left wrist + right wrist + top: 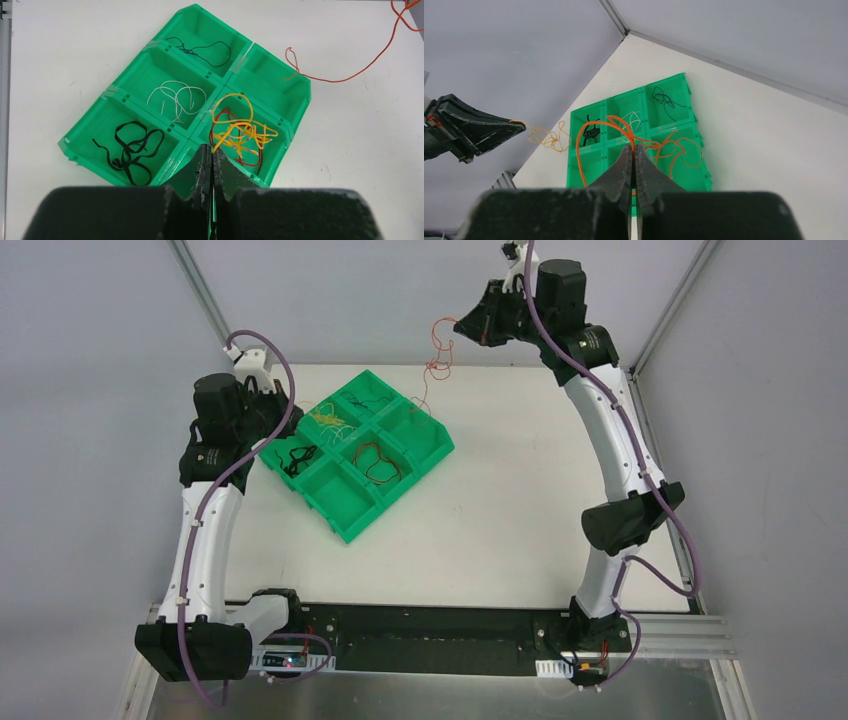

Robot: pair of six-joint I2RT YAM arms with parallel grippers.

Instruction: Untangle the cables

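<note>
My left gripper is shut on a yellow cable, whose tangle hangs over the green tray above a white cable. In the top view the left gripper holds the yellow cable over the tray. My right gripper is shut on an orange cable. It is raised high at the back, and the orange cable dangles toward the tray's far corner. A black cable, the white cable and a thin dark cable each lie in a compartment of their own.
The tray sits at an angle, left of the table's middle. Grey walls close the back and both sides. The arm bases stand at the near edge. The left gripper with the yellow cable shows in the right wrist view.
</note>
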